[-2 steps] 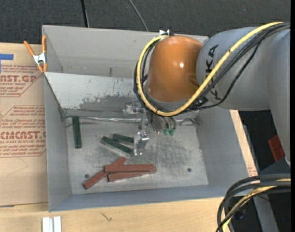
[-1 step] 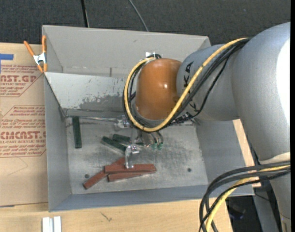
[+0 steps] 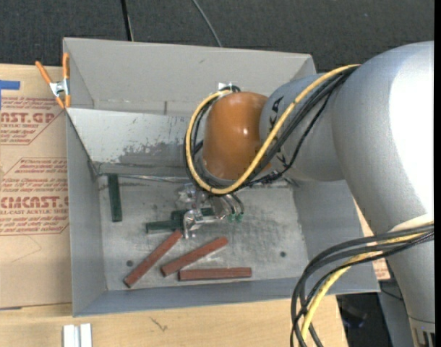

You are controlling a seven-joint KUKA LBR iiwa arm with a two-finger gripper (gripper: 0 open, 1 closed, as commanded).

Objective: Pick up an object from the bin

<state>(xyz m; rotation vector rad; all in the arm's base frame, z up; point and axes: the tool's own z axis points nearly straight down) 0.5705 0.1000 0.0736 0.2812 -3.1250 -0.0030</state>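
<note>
Though I cannot tell whether the gripper (image 3: 199, 219) is open or closed, it hangs at one end of the dark green stick (image 3: 161, 227) mid-floor in the bin (image 3: 83, 215), probably light, stiff and smooth, best pinched across its narrow width.

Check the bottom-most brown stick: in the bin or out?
In: the stick lies flat on the bin floor, apart from the gripper.

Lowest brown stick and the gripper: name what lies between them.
In the camera view, another brown stick lies slanted between the gripper and the lowest brown stick.
</note>
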